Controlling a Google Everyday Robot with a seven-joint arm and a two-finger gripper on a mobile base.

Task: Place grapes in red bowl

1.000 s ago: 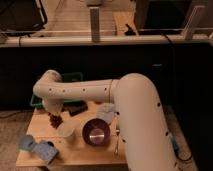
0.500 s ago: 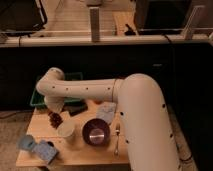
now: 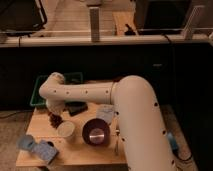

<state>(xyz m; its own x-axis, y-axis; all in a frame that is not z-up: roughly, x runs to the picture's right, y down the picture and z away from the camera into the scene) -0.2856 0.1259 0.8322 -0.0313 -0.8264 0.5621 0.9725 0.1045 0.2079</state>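
Wooden table [image 3: 80, 154], pale and matte. Its left and front edges show; the right side is cut off behind the arm [image 3: 85, 92]. Open tabletop lies along the front edge, between the blue objects [image 3: 39, 148] at the front-left corner and the red bowl [image 3: 88, 138].

Arm: thick, smooth white shell dotted with small dark holes. It rises from lower right, runs left across the table, bends at a rounded elbow and drops down. It covers most of the table's right half.

Gripper [image 3: 56, 113]: at the arm's lower end, over the left part of the table, right at the grapes [image 3: 55, 120]. Its state cannot be told; it merges with dark shapes below.

Grapes: small, bumpy, dark red cluster, just behind and left of the white cup [image 3: 66, 130], apart from the red bowl. Resting on the table.

Red bowl: round, dark maroon, glossy inside with a light reflection, just right of the cup.

Green tray [image 3: 36, 95]: rectangular, at the back-left edge, partly hidden by the elbow.

A dark flat object [image 3: 77, 107] and a pale grey-blue item [image 3: 105, 114] sit under the arm, both hard to make out.
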